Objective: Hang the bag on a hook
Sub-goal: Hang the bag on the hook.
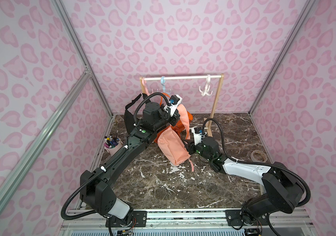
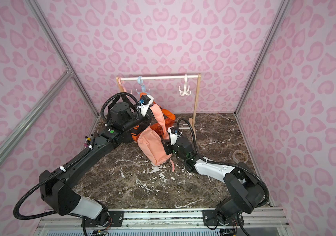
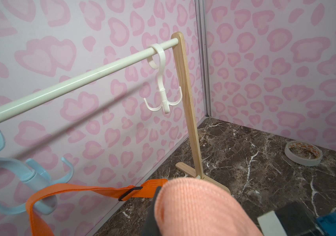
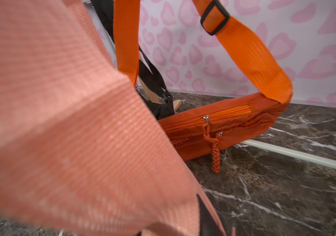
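The salmon bag (image 1: pixel 172 148) (image 2: pixel 152 147) sits tilted on the marble table, its wide strap (image 1: pixel 183 118) pulled upward. My left gripper (image 1: pixel 177 114) (image 2: pixel 150 113) is shut on the top of that strap; in the left wrist view the strap (image 3: pixel 200 208) covers the jaws. My right gripper (image 1: pixel 188 146) (image 2: pixel 165 146) is closing on the bag's right upper edge, where salmon fabric (image 4: pixel 71 122) hides all but one dark finger (image 4: pixel 207 220). A free white hook (image 1: pixel 205 92) (image 3: pixel 163 102) hangs on the rack's rail (image 1: pixel 183 77), to the right of the left gripper and higher.
An orange bag (image 4: pixel 224 126) hangs by its strap from the blue hook (image 1: pixel 164 90) (image 3: pixel 32 175). A black bag (image 1: pixel 129 118) hangs at the rack's left end. A pen cup (image 1: pixel 113 145) stands at the left, a tape roll (image 1: pixel 259 156) at the right.
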Motion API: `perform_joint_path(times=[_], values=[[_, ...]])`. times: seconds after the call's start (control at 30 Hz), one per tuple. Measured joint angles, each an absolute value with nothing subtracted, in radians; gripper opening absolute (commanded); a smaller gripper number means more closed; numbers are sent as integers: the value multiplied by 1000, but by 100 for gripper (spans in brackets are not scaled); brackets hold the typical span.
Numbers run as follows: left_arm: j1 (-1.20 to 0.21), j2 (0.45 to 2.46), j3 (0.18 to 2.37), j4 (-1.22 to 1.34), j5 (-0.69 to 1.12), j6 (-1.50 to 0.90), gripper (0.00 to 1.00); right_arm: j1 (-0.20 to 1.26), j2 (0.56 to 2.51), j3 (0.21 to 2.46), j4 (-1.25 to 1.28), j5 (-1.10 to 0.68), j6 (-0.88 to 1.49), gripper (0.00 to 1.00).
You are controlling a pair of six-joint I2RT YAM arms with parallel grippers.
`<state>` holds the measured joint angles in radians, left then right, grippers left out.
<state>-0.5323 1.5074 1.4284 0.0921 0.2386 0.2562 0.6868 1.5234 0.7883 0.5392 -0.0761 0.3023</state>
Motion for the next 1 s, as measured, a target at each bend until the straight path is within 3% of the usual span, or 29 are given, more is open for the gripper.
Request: perform_joint_path(times=[0.03,0.37,0.57,1.0], values=[[-532,1503,1428,89,239,256,3,685,1518,788,532,-57,301,0],[-534,1478,1414,102,181,257,3,621,1336,823,345,89,250,0],[-534,1566,1499,109,64,255,3,499,1240,1005,152,104,211,0],[-536,1904,1892,32,-72,221,3,305,1428,1394,-144,32,175,0]])
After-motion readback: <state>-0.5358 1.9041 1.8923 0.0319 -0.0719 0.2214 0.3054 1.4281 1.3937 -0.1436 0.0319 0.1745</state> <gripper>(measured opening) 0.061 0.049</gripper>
